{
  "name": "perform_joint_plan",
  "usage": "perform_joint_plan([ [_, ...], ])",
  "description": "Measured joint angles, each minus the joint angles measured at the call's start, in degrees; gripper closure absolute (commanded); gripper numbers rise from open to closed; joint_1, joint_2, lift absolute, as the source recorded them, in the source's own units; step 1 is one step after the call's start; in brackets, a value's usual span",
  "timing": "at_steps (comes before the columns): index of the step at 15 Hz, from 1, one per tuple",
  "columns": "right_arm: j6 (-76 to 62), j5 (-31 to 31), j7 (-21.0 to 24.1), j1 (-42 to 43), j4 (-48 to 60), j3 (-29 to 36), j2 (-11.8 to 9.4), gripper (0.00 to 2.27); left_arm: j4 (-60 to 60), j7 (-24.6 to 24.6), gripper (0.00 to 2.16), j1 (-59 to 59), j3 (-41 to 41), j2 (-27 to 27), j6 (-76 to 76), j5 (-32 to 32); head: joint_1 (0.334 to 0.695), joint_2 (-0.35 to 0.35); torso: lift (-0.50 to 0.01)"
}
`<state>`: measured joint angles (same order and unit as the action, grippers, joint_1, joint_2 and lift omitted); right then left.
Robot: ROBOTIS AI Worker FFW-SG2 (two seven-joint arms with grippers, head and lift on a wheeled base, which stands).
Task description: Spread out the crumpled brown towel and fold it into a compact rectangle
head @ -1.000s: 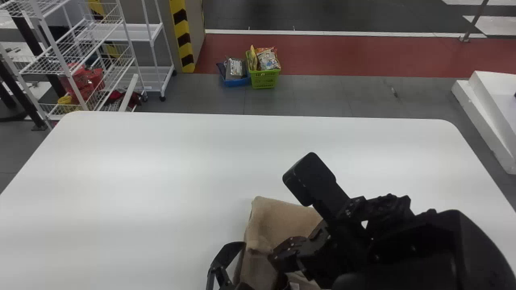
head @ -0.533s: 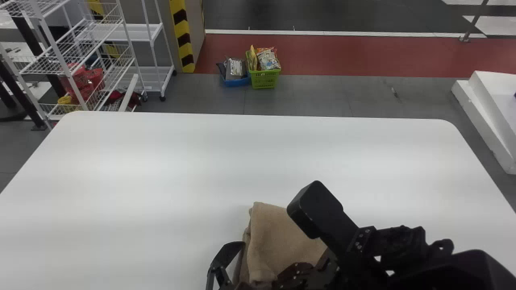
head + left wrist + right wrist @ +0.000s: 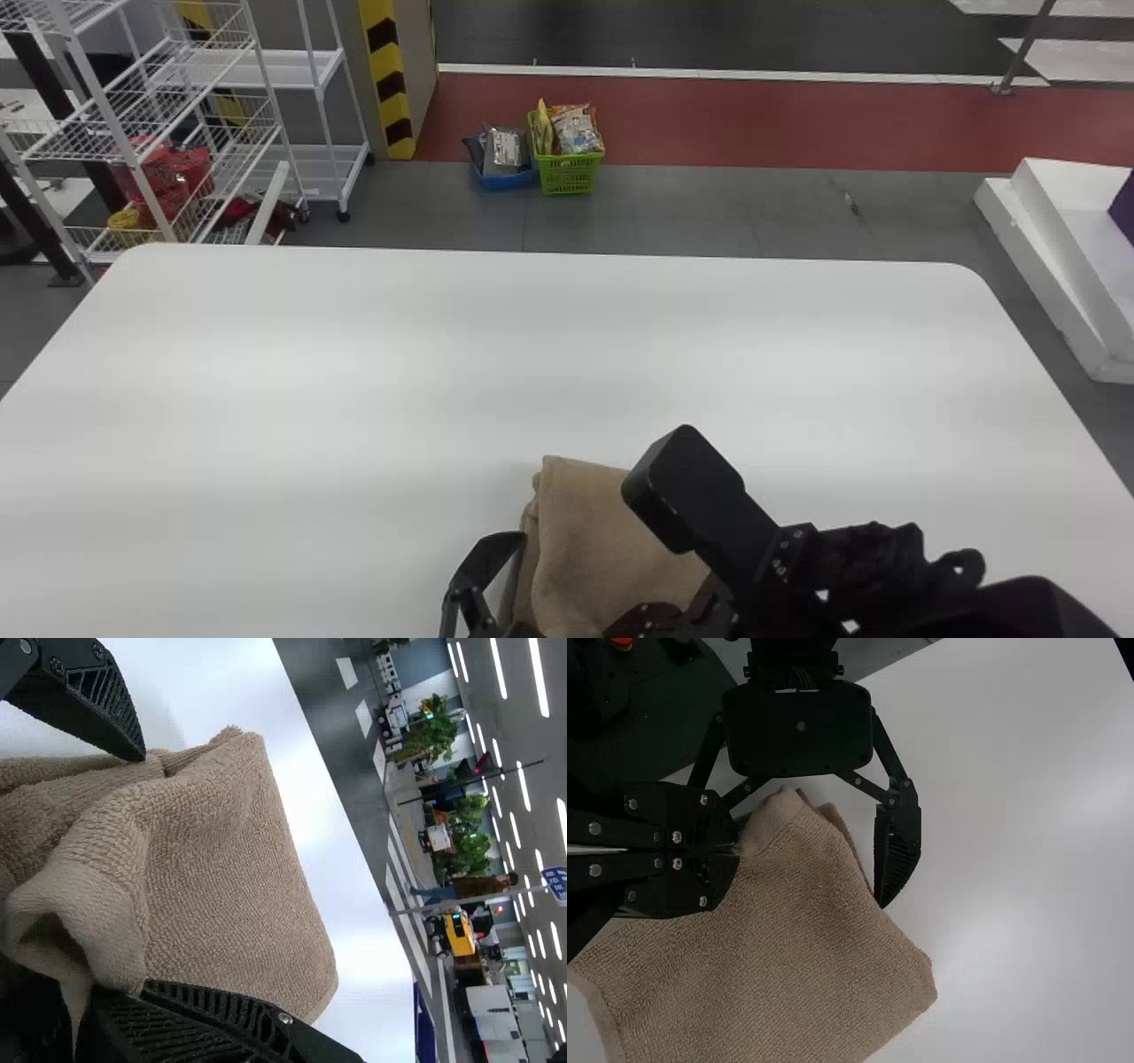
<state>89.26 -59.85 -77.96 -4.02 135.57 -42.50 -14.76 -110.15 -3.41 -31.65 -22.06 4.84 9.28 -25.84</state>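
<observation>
One brown towel [image 3: 221, 868], nubby, softly folded, smooth white tabletop [image 3: 354, 354]

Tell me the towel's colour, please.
The towel is plain light brown, best seen in the left wrist view.

Beyond the white table [image 3: 354, 354], a red strip [image 3: 753, 124] crosses the grey floor [image 3: 673, 208].

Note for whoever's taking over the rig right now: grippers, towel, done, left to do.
Left gripper: jaws apart, at the towel.
Right gripper: jaws closed on the towel's edge.
Towel: on the white table, near the robot.
Done: gathered into layers, apparently partly folded.
Left: likely finish the fold, square it into a compact rectangle, release.
</observation>
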Motion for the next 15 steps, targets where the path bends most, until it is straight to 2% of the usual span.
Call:
perform_joint_plan([
  [4, 0.0, 0.0, 0.0, -0.1, 0.0, 0.0, 0.1, 1.20, -0.7, 1.1, 0.07, -0.2, 0.3, 0.2, -0.2, 0.1, 0.695, 0.000, -0.127],
  [8, 0.1, 0.0, 0.0, -0.1, 0.0, 0.2, 0.3, 1.20, -2.3, 0.2, 0.07, -1.0, 1.5, 0.4, 0.0, 0.1, 0.695, 0.015, -0.127],
  [15, 0.1, 0.2, 0.0, 0.2, 0.0, 0.7, 2.2, 1.20, -4.8, -0.2, 0.07, -2.5, 3.6, 0.5, 0.0, 0.3, 0.695, 0.070, -0.127],
])
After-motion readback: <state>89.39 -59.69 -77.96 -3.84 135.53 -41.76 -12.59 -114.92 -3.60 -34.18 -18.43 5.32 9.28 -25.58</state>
